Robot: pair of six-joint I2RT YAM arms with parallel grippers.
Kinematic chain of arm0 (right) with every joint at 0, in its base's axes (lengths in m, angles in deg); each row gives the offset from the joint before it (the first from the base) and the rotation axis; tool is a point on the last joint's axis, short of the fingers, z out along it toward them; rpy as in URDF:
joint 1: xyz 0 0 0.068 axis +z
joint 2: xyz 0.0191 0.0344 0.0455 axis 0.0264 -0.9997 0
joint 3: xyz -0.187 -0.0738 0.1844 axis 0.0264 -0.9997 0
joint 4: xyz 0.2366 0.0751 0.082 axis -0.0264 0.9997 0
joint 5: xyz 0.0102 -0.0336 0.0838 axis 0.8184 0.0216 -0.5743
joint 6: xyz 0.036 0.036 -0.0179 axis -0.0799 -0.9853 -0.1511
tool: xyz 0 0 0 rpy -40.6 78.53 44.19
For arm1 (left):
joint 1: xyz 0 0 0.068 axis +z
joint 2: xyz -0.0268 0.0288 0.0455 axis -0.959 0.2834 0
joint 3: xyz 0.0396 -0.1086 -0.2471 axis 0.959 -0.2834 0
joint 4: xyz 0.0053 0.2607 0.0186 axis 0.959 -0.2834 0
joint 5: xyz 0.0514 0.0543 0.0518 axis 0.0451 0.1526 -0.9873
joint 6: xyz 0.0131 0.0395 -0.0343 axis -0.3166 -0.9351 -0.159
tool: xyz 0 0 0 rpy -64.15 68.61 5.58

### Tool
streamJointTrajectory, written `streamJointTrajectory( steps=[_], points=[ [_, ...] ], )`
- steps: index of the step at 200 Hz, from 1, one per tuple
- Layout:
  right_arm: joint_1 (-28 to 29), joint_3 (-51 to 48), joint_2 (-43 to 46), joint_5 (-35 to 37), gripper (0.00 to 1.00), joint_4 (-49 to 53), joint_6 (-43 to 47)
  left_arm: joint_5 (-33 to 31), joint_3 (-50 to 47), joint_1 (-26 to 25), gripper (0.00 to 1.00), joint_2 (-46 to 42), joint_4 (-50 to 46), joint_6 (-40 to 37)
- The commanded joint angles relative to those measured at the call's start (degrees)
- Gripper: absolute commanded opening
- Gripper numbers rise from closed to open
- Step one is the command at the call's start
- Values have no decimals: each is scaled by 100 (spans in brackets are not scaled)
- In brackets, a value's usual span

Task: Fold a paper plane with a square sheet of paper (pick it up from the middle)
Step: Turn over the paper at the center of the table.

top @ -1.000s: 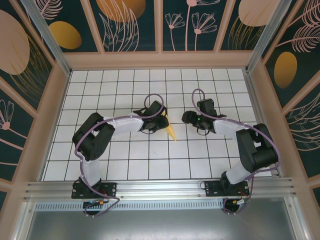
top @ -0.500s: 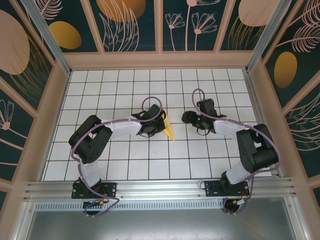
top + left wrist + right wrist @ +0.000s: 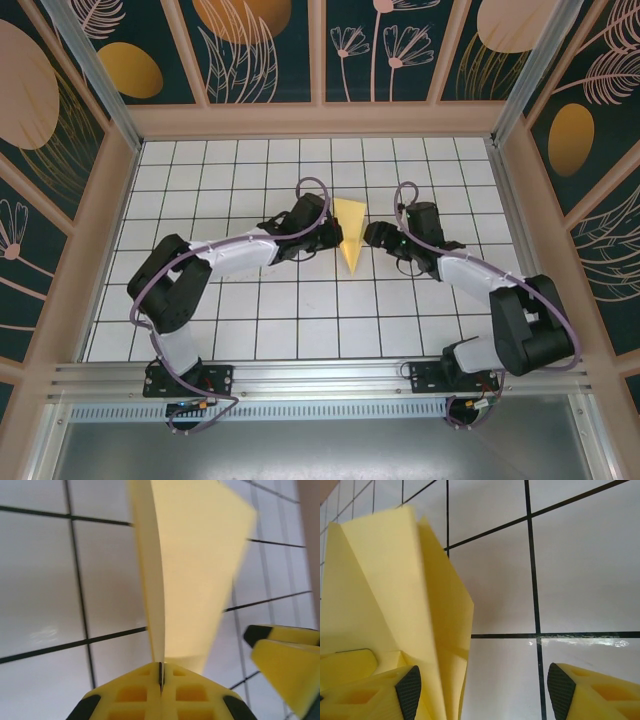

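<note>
Paper plane (image 3: pixel 349 236) edge hidden in left gripper (image 3: pixel 161 674), blurred

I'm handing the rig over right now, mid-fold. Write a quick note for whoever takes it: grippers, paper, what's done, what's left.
Left gripper: shut on the paper plane, pinching its folded edge.
Right gripper: open, close beside the plane with one finger next to the paper, gripping nothing.
Paper: a pointed dart with a centre crease, held between the arms over the middle of the table.
Done: the main folds.
Left: probably tidy the wings if needed, then set it down. I can't tell whether the wings are finished.
</note>
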Motion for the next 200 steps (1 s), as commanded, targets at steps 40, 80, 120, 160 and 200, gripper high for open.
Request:
streamJointTrajectory(
  steps=[40, 80, 120, 160, 200],
  points=[
    [71, -165, 68, -694, 63, -600, -99, 1463, -1347, 451, 0, 157, 2579, 639],
    [413, 147, -345, -594, 53, -425, 71, 1434, -1595, 514, 0, 220, 2653, 641],
    [685, 498, -942, -741, 47, -361, 192, 1383, -1897, 547, 0, 341, 2797, 792],
    [889, 767, -1346, -757, 43, -157, 326, 1339, -1982, 556, 0, 407, 2746, 827],
    [941, 857, -1539, -732, 42, -16, 342, 1290, -1978, 556, 0, 464, 2631, 888]
  ],
)
